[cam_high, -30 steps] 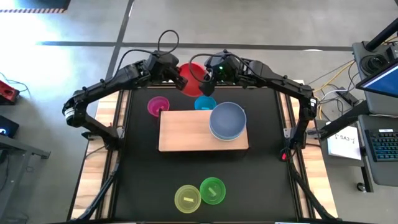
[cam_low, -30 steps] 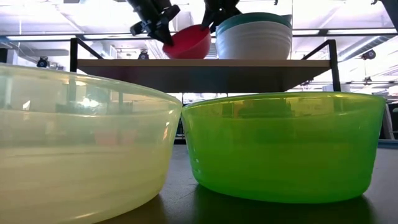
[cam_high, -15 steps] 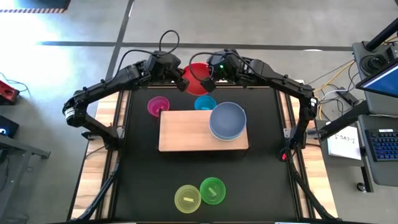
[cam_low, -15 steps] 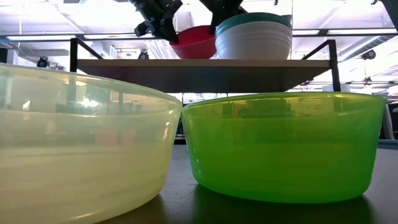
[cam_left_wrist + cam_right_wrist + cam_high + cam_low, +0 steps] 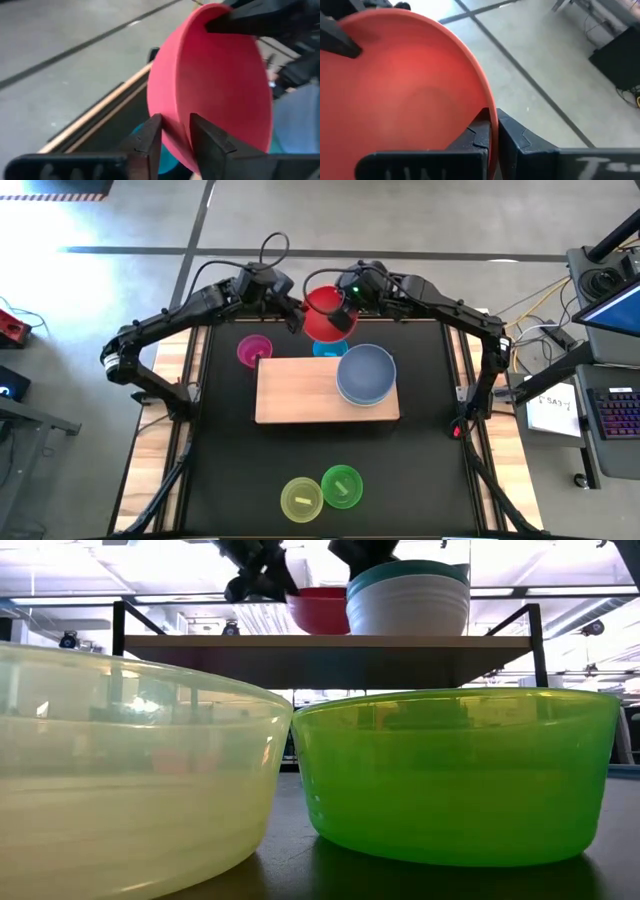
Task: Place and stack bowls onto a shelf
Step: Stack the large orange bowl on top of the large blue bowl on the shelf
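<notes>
Red bowl (image 5: 325, 314) aloft between both hands, just behind shelf (image 5: 300, 391). Right hand (image 5: 493, 134) pinched shut on rim. Left hand (image 5: 174, 134) half parted, fingers straddling opposite rim, grip loosening. Advice: right hand carries alone; keep bowl level, lower onto blue-topped stack (image 5: 366, 373) beside it.

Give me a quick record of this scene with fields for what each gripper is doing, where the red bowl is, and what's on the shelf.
right gripper: shut on the red bowl's rim
left gripper: fingers parted, either side of the opposite rim
red bowl: held above the table, behind the shelf
shelf: one stack of bowls at its right end, blue on top
</notes>
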Controlling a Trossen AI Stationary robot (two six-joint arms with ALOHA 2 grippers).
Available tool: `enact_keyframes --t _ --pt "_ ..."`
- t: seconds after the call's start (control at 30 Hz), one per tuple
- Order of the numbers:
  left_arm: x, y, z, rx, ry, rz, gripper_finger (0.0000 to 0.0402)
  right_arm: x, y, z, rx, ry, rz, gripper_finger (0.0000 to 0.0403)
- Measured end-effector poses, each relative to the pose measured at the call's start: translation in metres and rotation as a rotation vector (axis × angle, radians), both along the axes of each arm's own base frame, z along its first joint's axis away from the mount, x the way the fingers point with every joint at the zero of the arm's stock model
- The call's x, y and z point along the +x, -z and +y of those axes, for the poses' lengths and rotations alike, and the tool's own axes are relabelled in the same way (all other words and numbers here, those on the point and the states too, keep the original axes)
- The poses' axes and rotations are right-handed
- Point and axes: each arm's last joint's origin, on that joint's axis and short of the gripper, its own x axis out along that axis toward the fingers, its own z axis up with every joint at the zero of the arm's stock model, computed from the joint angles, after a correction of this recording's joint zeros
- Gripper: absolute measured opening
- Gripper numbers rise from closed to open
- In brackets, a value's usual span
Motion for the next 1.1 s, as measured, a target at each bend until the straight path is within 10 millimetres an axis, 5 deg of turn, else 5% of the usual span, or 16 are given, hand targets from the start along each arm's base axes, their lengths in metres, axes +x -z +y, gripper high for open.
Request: enact_keyframes --t 0.4,0.93,1.1 --pt "0.004 -0.010 -0.001 0.013 0.083 -0.107 0.0167 -0.003 0.003 -0.002 0.022 0.011 0.026 0.0007" --pt "-0.004 -0.025 0.007 0.192 -0.106 -0.140 0.0169 -0.017 -0.012 -0.016 -0.098 0.106 0.065 0.0008" --pt "-0.010 -0.024 0.005 0.199 -0.092 -0.083 0.0168 -0.026 -0.030 -0.016 -0.131 0.118 0.024 0.0008"
